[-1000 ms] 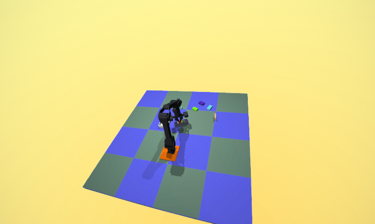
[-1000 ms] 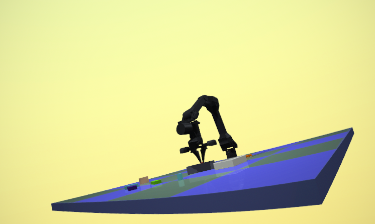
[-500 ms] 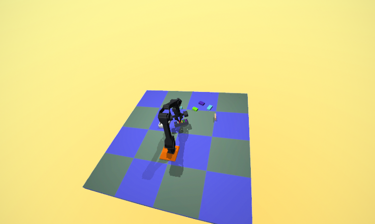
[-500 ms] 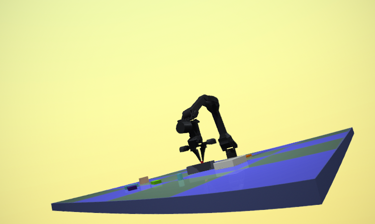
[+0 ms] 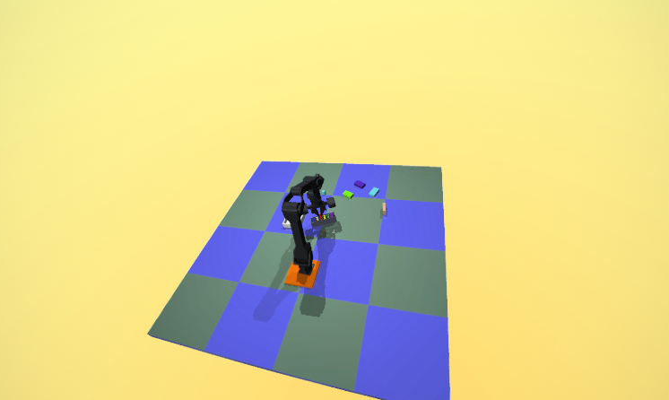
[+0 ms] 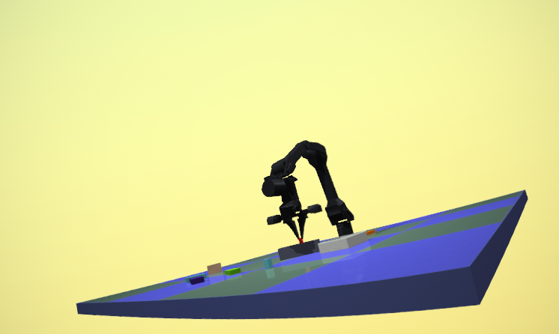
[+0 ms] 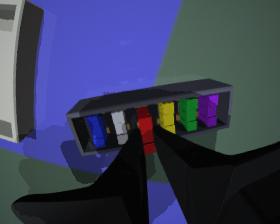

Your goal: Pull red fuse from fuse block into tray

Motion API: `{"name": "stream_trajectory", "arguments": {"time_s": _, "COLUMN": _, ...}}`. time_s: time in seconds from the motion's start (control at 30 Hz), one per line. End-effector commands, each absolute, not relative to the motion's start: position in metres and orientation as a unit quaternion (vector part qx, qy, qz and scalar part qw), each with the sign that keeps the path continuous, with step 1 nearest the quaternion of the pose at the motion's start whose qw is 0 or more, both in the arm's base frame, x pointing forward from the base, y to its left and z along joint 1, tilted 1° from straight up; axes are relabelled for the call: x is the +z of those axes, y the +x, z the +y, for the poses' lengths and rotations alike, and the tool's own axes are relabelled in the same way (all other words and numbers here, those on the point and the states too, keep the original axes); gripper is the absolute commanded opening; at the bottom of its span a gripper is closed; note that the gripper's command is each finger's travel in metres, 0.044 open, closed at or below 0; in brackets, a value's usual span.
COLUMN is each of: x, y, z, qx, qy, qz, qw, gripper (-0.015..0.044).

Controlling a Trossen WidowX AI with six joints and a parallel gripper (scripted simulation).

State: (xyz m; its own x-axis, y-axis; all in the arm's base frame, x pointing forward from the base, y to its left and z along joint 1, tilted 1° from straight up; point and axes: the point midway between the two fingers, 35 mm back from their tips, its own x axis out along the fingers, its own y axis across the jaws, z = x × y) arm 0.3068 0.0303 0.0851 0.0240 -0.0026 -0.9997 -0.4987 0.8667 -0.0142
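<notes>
My gripper (image 5: 320, 213) (image 6: 300, 239) (image 7: 146, 133) is shut on the red fuse (image 6: 300, 240) (image 7: 146, 135). The fuse stands higher than the other fuses, and its red top shows above the dark fuse block (image 5: 324, 221) (image 6: 298, 250) (image 7: 156, 92) in the exterior view. I cannot tell whether its lower end is clear of its slot. In the wrist view the blue fuse (image 7: 96, 131) and white fuse (image 7: 119, 122) sit to its left, and the yellow fuse (image 7: 166, 115), green fuse (image 7: 188, 112) and purple fuse (image 7: 208, 111) to its right. The pale tray (image 5: 286, 224) (image 6: 333, 246) (image 7: 6, 80) is beside the block.
A lime block (image 5: 347, 194) (image 6: 232, 271), a dark purple block (image 5: 359, 184) (image 6: 196, 280), a cyan block (image 5: 374, 191) and a tan block (image 5: 384, 209) (image 6: 214, 269) lie beyond the fuse block. A small teal block (image 5: 324, 192) (image 6: 267, 263) stands closer to it.
</notes>
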Motion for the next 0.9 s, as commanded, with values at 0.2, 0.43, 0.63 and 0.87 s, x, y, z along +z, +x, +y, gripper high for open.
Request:
{"name": "stream_trajectory", "arguments": {"time_s": 0.2, "x": 0.091, "y": 0.307, "z": 0.030, "qx": 0.178, "qy": -0.187, "qz": 0.674, "qw": 0.692, "gripper": 0.0000}}
{"name": "stream_trajectory", "arguments": {"time_s": 0.43, "x": 0.095, "y": 0.307, "z": 0.030, "qx": 0.178, "qy": -0.187, "qz": 0.674, "qw": 0.692, "gripper": 0.0000}}
{"name": "stream_trajectory", "arguments": {"time_s": 0.63, "x": 0.098, "y": 0.307, "z": 0.030, "qx": 0.178, "qy": -0.188, "qz": 0.674, "qw": 0.692, "gripper": 0.0000}}
{"name": "stream_trajectory", "arguments": {"time_s": 0.87, "x": 0.101, "y": 0.307, "z": 0.030, "qx": 0.178, "qy": -0.188, "qz": 0.674, "qw": 0.692, "gripper": 0.0000}}
